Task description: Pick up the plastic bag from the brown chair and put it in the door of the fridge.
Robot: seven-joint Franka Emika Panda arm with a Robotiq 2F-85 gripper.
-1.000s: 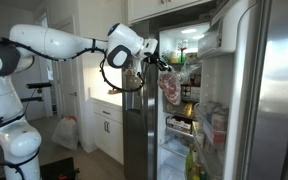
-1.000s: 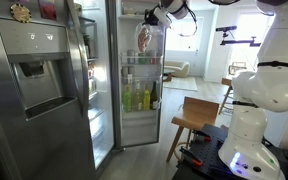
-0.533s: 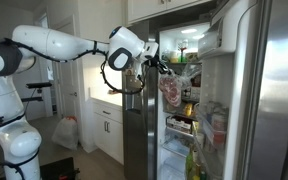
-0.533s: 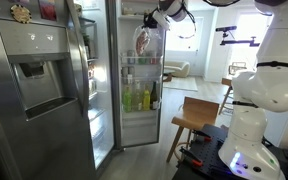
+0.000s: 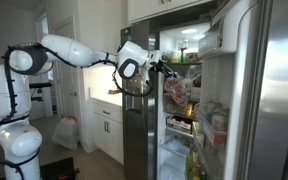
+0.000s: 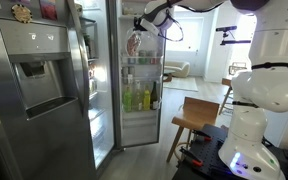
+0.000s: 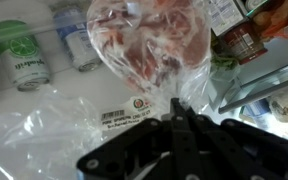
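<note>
Kitchen cabinets and a pale doorway sit behind the open fridge (image 5: 180,128), whose lit white interior fills the middle in both exterior views. Your plastic bag (image 7: 149,45) is one small clear crinkled bag, with reddish and pale contents showing through. It is up in the air at upper-shelf height (image 5: 174,90), in the fridge opening and just beside the white inner side of the door of the fridge (image 5: 212,45).

Your hand (image 7: 176,108) has its fingers together, clamped on the bag's gathered neck, and the bag hangs from that pinch (image 6: 134,42). The wrist view shows the dark fingers meeting on the plastic.

On the bag in the wrist view is one printed label (image 7: 124,115) with a round emblem, its larger text partly readable, starting with "PORK SPARERIB". One can (image 7: 24,65) with a green-and-white label stands nearby, its writing reading "spindrift". There is also one clear bottle (image 7: 79,40) and one jar (image 7: 239,40) with a red-brown label.

Farther out, a door shelf carries green and yellow bottles (image 6: 136,98), perhaps three. One brown chair (image 6: 194,115) stands well apart from the bag. One white bag (image 5: 66,130) sits on the floor.
</note>
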